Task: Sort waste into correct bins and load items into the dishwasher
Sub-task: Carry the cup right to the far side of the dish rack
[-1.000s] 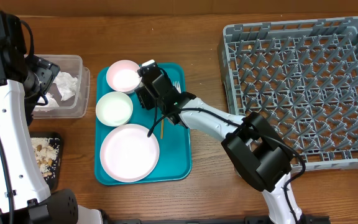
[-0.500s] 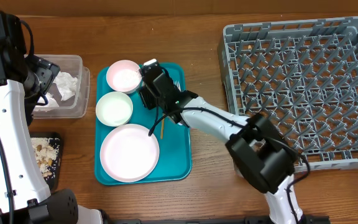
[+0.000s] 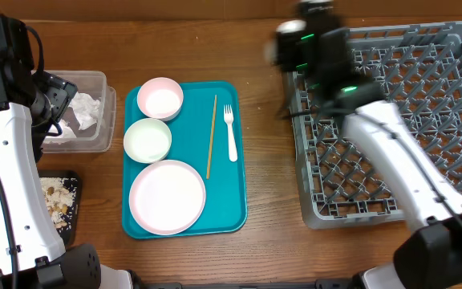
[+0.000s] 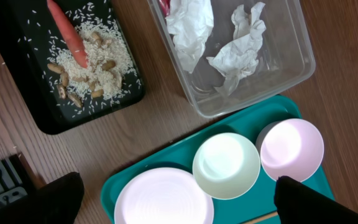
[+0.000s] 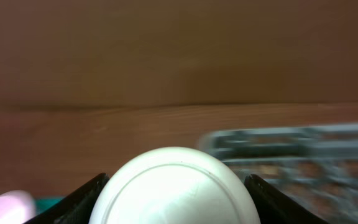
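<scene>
Right pincer (image 5: 178, 180) is being kept clenched on the white cup (image 5: 179, 202), whose rounded pale body is being squeezed between the two dark fingers (image 5: 79, 199) in the right wrist view. From overhead this pincer (image 3: 311, 40) is being shown only as a blur above the far-left corner of the grey dish rack (image 3: 423, 104), so the cup itself cannot be made out there.

The left pincer (image 4: 179, 205) is being held released, its fingers spread wide with nothing between them. It is being kept above the clear tub (image 4: 291, 81) and the edge of the teal tray (image 3: 227, 193).

Two crumpled white napkins (image 4: 188, 25) are being contained in the tub, and a sliver of red wrapper (image 4: 165, 5) is being cut off by the top of the left wrist view. An orange carrot piece (image 4: 67, 34) and the rice and nut scraps (image 4: 92, 62) are being carried by the black tray (image 4: 48, 121), which is lying just beside the tub on the desk (image 3: 271, 241).

On the teal tray, a pink bowl (image 3: 160, 99), a white bowl (image 3: 147, 140) and the round plate (image 3: 167, 197) are being lined up along the left side. The wooden stick (image 3: 211, 136) and the white fork (image 3: 230, 128) are lying side by side to their right, apart from each other.
</scene>
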You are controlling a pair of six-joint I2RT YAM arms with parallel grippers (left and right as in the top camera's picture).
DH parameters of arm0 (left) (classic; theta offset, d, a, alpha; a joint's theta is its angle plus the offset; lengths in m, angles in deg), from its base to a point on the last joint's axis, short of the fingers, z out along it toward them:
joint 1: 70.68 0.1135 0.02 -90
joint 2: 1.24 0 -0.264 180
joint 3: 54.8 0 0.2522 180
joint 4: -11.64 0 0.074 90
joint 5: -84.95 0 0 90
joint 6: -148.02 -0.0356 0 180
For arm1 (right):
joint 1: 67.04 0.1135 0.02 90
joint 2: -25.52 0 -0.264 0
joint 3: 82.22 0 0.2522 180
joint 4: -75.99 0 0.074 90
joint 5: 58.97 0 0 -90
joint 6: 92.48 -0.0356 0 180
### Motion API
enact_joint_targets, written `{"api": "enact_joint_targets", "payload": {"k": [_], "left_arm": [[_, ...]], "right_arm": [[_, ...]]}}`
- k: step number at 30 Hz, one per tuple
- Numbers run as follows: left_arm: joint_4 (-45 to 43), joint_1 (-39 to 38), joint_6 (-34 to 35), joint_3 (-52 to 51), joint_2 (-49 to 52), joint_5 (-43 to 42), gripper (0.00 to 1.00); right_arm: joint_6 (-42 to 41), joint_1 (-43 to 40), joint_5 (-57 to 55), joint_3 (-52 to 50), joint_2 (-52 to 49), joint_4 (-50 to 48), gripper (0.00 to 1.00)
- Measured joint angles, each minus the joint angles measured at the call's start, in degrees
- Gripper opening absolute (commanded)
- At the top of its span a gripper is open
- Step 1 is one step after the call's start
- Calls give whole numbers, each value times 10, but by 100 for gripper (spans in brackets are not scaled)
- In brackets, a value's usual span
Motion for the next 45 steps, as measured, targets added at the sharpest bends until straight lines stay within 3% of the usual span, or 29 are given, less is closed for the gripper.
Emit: {"api": "enact_joint_targets", "payload": {"k": [8, 12, 28, 45], "left_arm": [[0, 0, 0, 0, 0, 0, 100], [0, 0, 0, 0, 0, 0, 100], [0, 0, 0, 0, 0, 0, 100], [-1, 0, 0, 0, 0, 0, 100]], "right_arm": [[10, -250, 24, 0, -8, 52, 74], [19, -294, 65, 0, -31, 65, 78], [26, -267, 104, 0, -53, 44, 83], [26, -248, 108, 0, -148, -40, 76]]}}
